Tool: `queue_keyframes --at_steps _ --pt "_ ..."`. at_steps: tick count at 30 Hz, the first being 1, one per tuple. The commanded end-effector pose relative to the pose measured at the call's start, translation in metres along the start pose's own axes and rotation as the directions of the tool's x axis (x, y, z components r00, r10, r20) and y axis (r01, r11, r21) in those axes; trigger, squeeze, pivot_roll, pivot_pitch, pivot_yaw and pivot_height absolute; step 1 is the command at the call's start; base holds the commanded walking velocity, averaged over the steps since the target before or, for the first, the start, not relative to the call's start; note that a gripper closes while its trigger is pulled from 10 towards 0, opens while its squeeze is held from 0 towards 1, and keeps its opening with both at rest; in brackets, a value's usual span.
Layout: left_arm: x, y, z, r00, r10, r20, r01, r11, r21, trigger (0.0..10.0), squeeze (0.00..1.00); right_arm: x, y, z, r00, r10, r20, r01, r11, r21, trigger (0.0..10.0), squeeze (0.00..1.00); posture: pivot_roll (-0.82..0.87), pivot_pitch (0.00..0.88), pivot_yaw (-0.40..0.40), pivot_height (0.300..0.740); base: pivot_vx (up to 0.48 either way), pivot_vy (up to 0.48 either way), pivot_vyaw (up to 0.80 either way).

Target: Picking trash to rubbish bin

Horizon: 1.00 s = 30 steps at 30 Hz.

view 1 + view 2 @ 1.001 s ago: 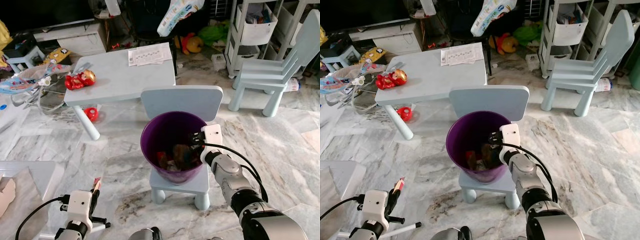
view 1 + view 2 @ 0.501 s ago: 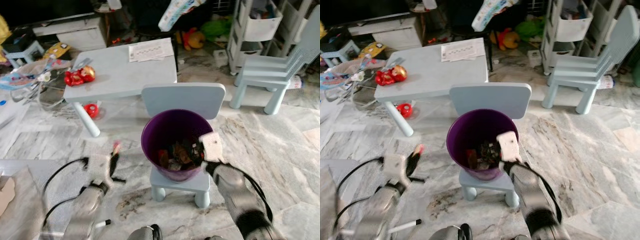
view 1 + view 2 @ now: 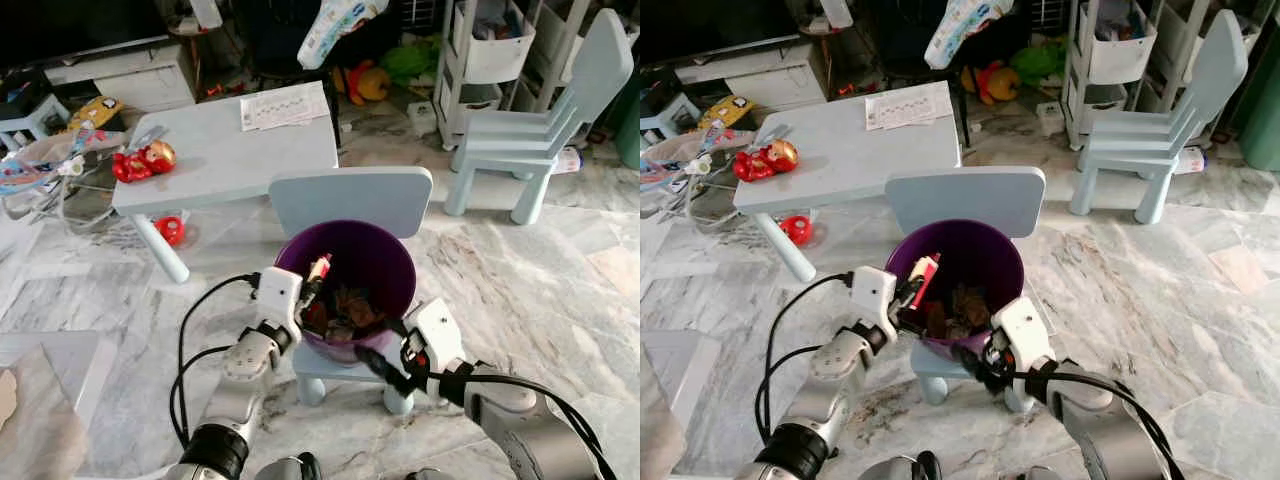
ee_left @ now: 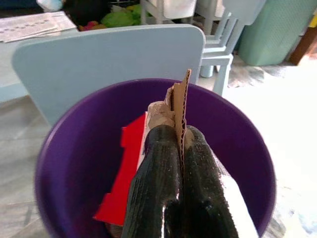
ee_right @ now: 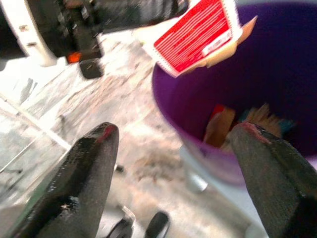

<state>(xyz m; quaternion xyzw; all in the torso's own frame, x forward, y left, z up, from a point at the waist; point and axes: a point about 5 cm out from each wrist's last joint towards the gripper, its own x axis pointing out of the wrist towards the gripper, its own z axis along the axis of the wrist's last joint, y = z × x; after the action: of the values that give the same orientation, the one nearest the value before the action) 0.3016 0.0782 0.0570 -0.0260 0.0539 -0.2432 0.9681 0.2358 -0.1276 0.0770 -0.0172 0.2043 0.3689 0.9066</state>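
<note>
Up from the floor side, the left hand (image 3: 312, 282) now reaches over the bin (image 3: 400, 285) rim, and the right hand (image 3: 385, 368) has drawn back out, low by the chair (image 3: 350, 200). Left fingers (image 4: 168, 188) are pinched tight on a red-and-cardboard scrap (image 4: 176, 106) — upright, hanging just inside the near wall, straight above the trash (image 3: 345, 312). Right hand spread wide, empty. Release alone should drop it in.
</note>
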Motion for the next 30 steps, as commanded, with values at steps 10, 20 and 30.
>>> queue_keyframes --at_steps 10,20,30 --pt "0.014 -0.009 -0.011 0.998 0.015 -0.057 -0.017 0.999 -0.034 10.0 1.0 -0.003 0.011 0.008 0.997 0.037 -0.071 -0.035 0.999 0.03 10.0 0.63 -0.13 0.09 0.138 0.74 0.0 0.0 0.0" --pt "0.015 0.013 0.003 0.992 0.129 0.013 -0.129 0.992 -0.003 10.0 1.0 0.004 0.01 0.014 0.996 0.024 -0.087 -0.024 1.0 0.005 10.0 0.63 -0.11 0.079 0.128 0.74 0.0 0.0 0.0" --pt "-0.007 0.069 0.023 0.905 0.408 0.122 -0.424 0.89 0.17 10.0 1.0 0.013 -0.01 0.039 0.985 -0.16 0.06 0.165 0.98 -0.109 10.0 0.64 -0.09 0.064 0.119 0.74 0.0 0.0 0.0"
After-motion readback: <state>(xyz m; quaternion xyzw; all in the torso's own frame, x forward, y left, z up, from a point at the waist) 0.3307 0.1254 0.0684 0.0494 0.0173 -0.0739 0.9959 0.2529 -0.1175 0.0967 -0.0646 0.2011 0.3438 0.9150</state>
